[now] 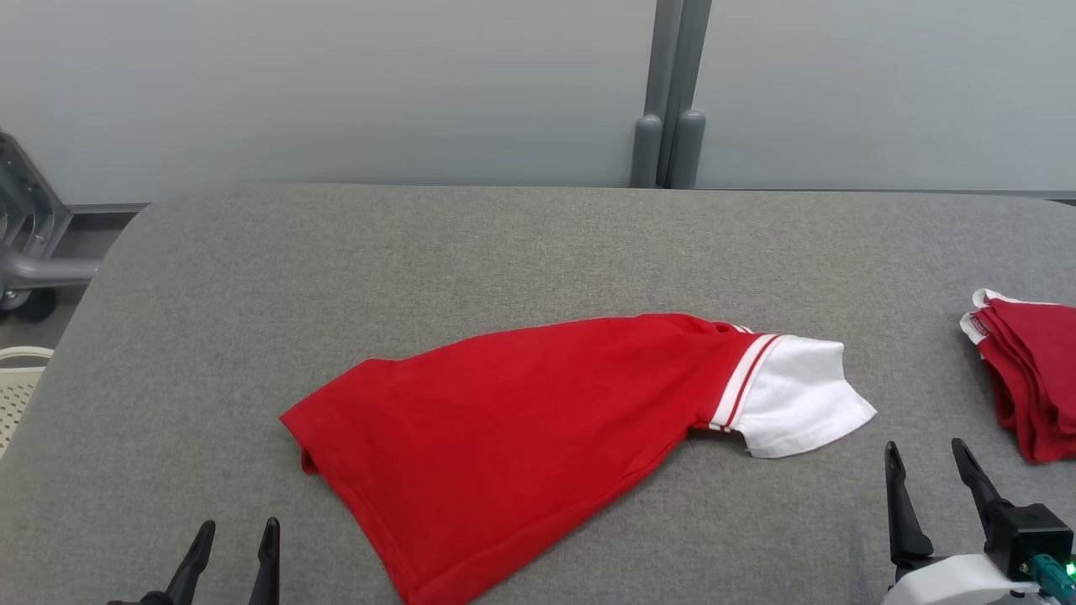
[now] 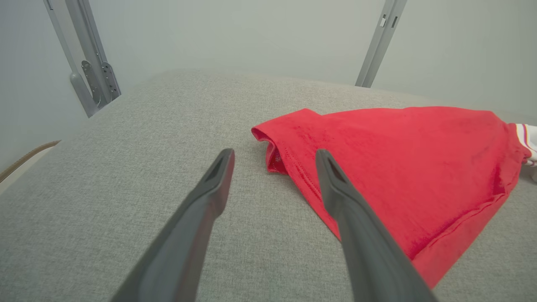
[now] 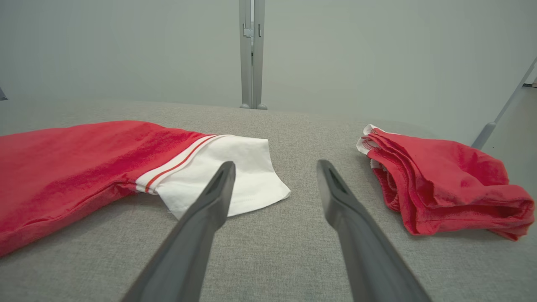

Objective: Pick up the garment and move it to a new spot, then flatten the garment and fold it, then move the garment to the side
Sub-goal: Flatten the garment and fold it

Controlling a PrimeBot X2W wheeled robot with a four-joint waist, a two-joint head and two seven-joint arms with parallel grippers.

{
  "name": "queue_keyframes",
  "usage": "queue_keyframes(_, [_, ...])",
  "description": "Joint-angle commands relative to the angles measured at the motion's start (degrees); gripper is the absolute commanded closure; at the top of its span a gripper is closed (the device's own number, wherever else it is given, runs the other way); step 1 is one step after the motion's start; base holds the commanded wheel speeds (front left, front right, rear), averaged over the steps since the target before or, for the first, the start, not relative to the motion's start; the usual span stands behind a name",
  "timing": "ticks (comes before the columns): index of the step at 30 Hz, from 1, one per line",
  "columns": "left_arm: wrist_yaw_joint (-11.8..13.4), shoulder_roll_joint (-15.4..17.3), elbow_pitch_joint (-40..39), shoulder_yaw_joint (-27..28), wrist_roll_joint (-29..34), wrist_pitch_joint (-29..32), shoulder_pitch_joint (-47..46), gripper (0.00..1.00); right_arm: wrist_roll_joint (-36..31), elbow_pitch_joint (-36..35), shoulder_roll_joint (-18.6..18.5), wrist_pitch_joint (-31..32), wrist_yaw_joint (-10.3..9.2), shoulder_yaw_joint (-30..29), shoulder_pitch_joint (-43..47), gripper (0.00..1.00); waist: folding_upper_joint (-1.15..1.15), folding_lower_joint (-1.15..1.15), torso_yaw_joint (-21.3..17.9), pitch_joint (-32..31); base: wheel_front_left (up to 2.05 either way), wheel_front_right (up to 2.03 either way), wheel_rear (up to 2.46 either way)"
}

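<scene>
The garment [image 1: 521,420] is a red shirt with a white, red-striped sleeve [image 1: 799,395], lying half-folded in the middle of the grey table. My left gripper [image 1: 237,529] is open at the near left, apart from the shirt. In the left wrist view that gripper [image 2: 275,155] points at the garment's [image 2: 398,167] red corner. My right gripper [image 1: 923,452] stands open just right of the sleeve. In the right wrist view its tips [image 3: 275,165] frame bare cloth beside the white sleeve [image 3: 226,172].
A second red garment [image 1: 1030,378] lies folded in a pile at the table's right edge, also seen from the right wrist [image 3: 440,188]. The grey padded table [image 1: 420,252] ends at a wall with a metal post [image 1: 670,126]. A pale basket [image 1: 17,386] sits off the left edge.
</scene>
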Motion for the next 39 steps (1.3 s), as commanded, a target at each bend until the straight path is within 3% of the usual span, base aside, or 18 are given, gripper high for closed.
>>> queue_keyframes(1, [-0.35, -0.34, 0.28, 0.38, 0.78, 0.02, 0.27, 0.0, 0.41, -0.25, -0.18, -0.15, -0.02, -0.04, 0.01, 0.0, 0.42, 0.0, 0.11, 0.08, 0.0, 0.0, 0.0])
queue_keyframes(39, [-0.64, -0.24, 0.48, -0.37, 0.28, 0.01, -1.24, 0.0, 2.47, -0.18, -0.18, -0.15, -0.02, 1.28, 1.85, 0.0, 0.42, 0.0, -2.28, -0.18, 0.0, 0.0, 0.0])
